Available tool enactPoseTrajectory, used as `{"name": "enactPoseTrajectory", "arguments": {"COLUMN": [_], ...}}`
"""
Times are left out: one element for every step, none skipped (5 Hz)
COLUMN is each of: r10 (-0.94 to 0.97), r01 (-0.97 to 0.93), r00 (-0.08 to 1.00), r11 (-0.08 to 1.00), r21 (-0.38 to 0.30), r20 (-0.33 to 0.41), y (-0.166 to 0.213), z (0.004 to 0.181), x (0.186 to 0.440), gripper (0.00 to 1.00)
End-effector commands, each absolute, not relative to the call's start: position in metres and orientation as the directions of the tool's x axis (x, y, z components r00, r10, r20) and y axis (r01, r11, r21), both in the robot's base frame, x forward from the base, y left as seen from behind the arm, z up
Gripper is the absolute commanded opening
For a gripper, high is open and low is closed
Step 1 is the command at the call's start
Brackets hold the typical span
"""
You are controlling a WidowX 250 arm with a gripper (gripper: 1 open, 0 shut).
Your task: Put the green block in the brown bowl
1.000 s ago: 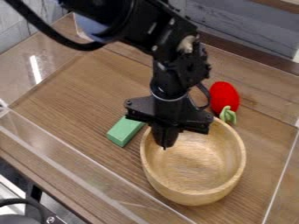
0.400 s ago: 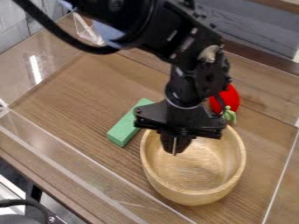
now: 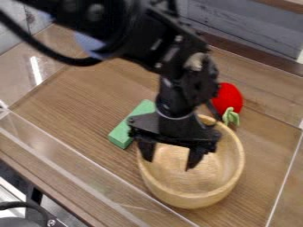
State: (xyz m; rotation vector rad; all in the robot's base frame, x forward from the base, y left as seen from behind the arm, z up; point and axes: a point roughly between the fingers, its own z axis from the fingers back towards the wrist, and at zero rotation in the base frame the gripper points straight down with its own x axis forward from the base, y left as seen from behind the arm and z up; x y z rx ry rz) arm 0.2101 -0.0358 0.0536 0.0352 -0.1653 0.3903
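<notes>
The green block [image 3: 126, 132] lies flat on the wooden table just left of the brown bowl [image 3: 228, 188], with its right end hidden behind the arm. My gripper [image 3: 169, 157] points straight down over the bowl's left rim. It is open, its dark fingers [image 3: 144, 152] spread wide, and I see nothing between them. The frame is motion-blurred. The bowl's inside shows only bare wood where the gripper does not cover it.
A red strawberry-shaped toy [image 3: 224, 96] with a green stem sits just behind the bowl on the right. The wooden table [image 3: 71, 93] is ringed by a clear plastic wall [image 3: 59, 152] along its front and left edges.
The jaws were shut and pointed into the bowl; now they stand spread wide. The green block has stayed in place, but the bowl has shifted slightly to the left.
</notes>
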Motion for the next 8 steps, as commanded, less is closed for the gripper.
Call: {"name": "enactPoseTrajectory", "arguments": {"r10": [0.418, 0.459, 0.478, 0.498, 0.518, 0.527, 0.537, 0.557], "r01": [-0.423, -0.467, -0.489, -0.51, -0.531, -0.541, -0.551, -0.571], "r00": [0.887, 0.867, 0.858, 0.848, 0.837, 0.832, 0.826, 0.813], "r11": [0.906, 0.884, 0.872, 0.86, 0.847, 0.84, 0.833, 0.82], "r21": [-0.018, -0.007, 0.009, 0.022, 0.033, 0.042, 0.046, 0.044], "r20": [0.196, 0.194, 0.188, 0.183, 0.177, 0.173, 0.171, 0.168], "y": [-0.016, -0.008, 0.002, 0.01, 0.017, 0.028, 0.039, 0.032], "z": [0.066, 0.065, 0.057, 0.049, 0.043, 0.032, 0.025, 0.021], "x": [0.217, 0.219, 0.221, 0.224, 0.226, 0.222, 0.218, 0.217], "gripper": [1.0, 1.0, 1.0, 1.0, 1.0, 1.0, 1.0, 1.0]}}
